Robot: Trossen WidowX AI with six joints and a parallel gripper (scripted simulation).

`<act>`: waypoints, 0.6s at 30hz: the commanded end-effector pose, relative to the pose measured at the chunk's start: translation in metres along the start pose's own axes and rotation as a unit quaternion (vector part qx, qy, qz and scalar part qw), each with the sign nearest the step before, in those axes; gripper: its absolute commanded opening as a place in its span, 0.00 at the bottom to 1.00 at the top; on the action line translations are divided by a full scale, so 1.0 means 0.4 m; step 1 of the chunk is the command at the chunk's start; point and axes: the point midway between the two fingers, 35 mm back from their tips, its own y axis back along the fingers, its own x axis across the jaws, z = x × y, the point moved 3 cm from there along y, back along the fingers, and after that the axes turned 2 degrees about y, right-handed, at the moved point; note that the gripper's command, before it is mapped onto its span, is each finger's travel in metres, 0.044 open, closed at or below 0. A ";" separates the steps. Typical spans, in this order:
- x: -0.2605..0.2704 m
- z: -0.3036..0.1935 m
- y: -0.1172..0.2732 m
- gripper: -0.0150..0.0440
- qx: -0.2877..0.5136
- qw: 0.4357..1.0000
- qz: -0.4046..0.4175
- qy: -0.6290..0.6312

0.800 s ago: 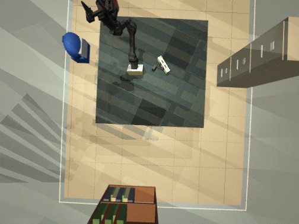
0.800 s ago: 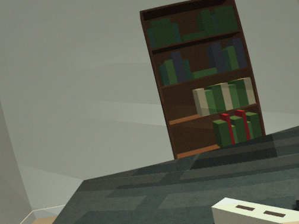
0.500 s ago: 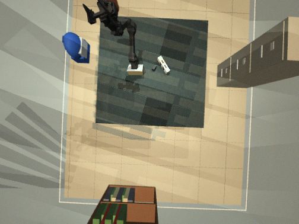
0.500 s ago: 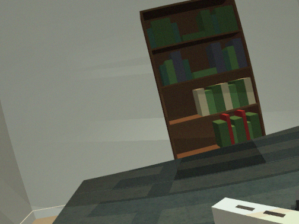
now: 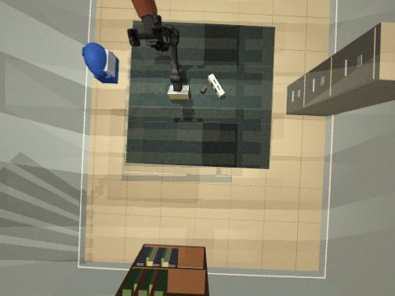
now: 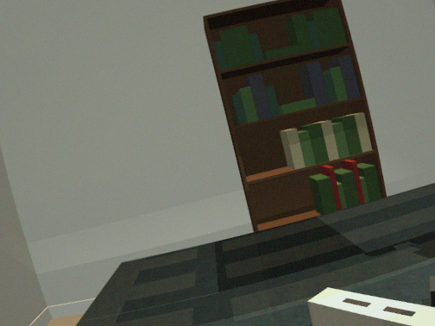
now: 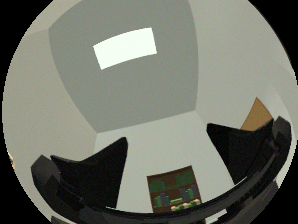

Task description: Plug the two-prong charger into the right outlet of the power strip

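Observation:
The white power strip lies at a slant on the dark mat. Two dark outlet slots show on its top in the exterior view, where the frame's edge cuts it off. The small dark charger lies on the mat just left of the strip in the top view, apart from it; its prongs are too small to make out. My gripper is open and empty. Its black fingers stand wide apart and face upward, toward the ceiling and bookcase, far from charger and strip. In the top view its fingertips are hard to tell from the arm.
The black arm rises above the mat beside a white and tan box, left of the charger. A blue chair stands off the mat's left side, a grey cabinet off its right. A bookcase stands farther away.

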 end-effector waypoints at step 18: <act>0.305 -0.290 0.096 1.00 0.205 0.944 0.227 0.122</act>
